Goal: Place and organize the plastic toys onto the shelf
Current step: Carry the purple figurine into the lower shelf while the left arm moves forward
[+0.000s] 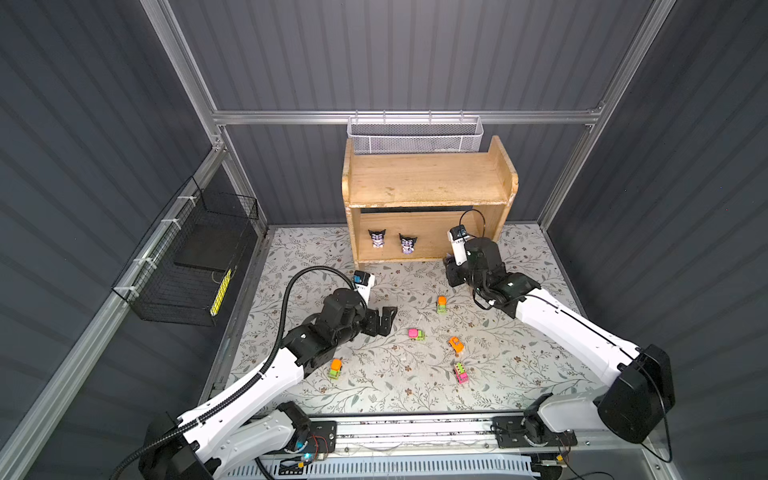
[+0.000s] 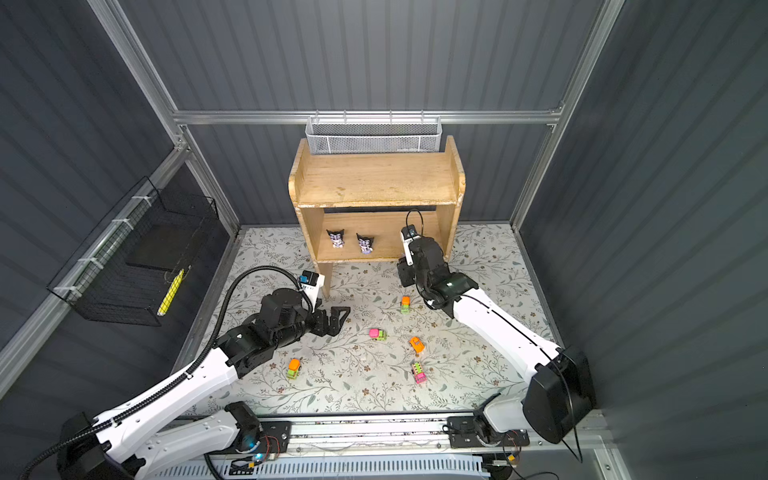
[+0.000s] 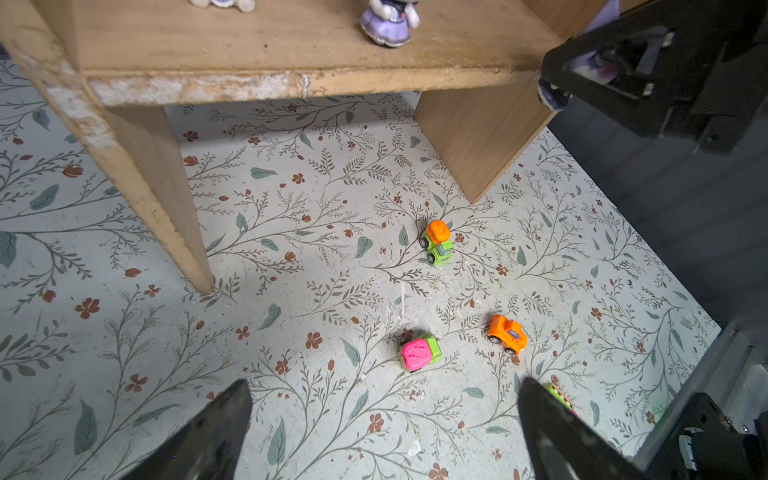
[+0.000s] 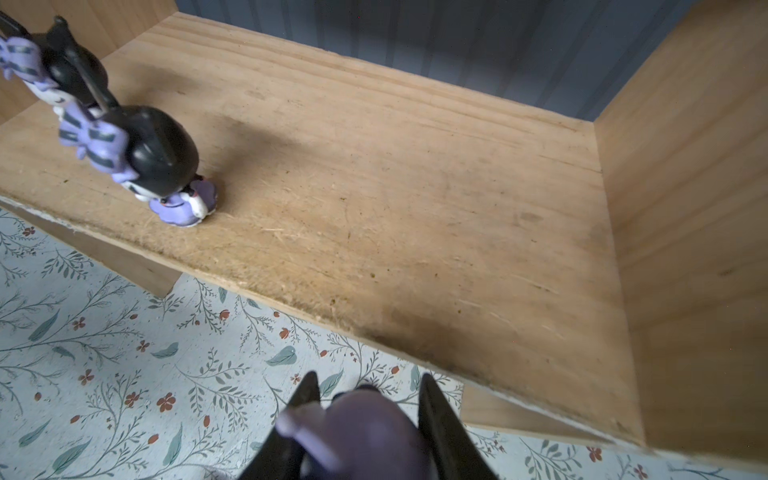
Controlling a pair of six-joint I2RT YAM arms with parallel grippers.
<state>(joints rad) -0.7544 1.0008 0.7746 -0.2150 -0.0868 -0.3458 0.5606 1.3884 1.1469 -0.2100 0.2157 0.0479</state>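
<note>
Right gripper (image 4: 368, 384) clamps a smooth lilac figurine (image 4: 357, 428) just before the scuffed, chipped wooden shelf (image 4: 415, 208). Left gripper (image 3: 384, 382) stands wide apart, empty.

The shelf (image 4: 415, 187) is made of matt, scuffed bare wood, while the figurine (image 4: 162, 153) and the pink car (image 3: 417, 353) are moulded in smooth glossy plastic.

No text is readable anywhere; the pale blue marking (image 1: 360, 276) on the small black-and-white camera block (image 1: 365, 283) behind the left gripper (image 1: 388, 321) is too blurred.
</note>
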